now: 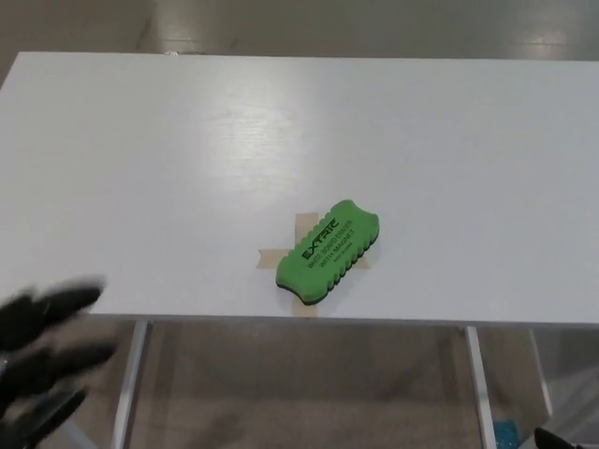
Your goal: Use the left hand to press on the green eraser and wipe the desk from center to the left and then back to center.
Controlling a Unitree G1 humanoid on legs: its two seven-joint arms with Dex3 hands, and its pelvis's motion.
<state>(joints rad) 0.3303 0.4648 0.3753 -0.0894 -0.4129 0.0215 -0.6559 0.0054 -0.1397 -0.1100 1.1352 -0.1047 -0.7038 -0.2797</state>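
Right now we see the green eraser (328,251) lying flat near the front edge of the white worktop (187,150), roughly midway along that edge. It is an oblong pad with rounded ends and wavy, scalloped long sides; its top is a bright, smooth green face printed with dark lettering, and a thin dark layer shows along its lower edge. It sits at a slant, one end toward the worktop's front edge and the other angled away to the right. Under it we can make out tan tape (301,227) stuck to the worktop in a cross, short strips poking out beyond the eraser's sides. The worktop itself is a plain matte white slab with a soft sheen of reflected light to the upper left of the eraser.

Our left hand (42,351) is well apart from the eraser, down past the worktop's front-left corner and below its edge. It looks black and blurred; its thick fingers (58,301) are spread apart and clasp nothing. Pale metal legs (127,393) run down beneath the worktop's front edge. Far to the lower right of the eraser a small dark tip (562,438) shows at the frame corner; we cannot tell what it is.
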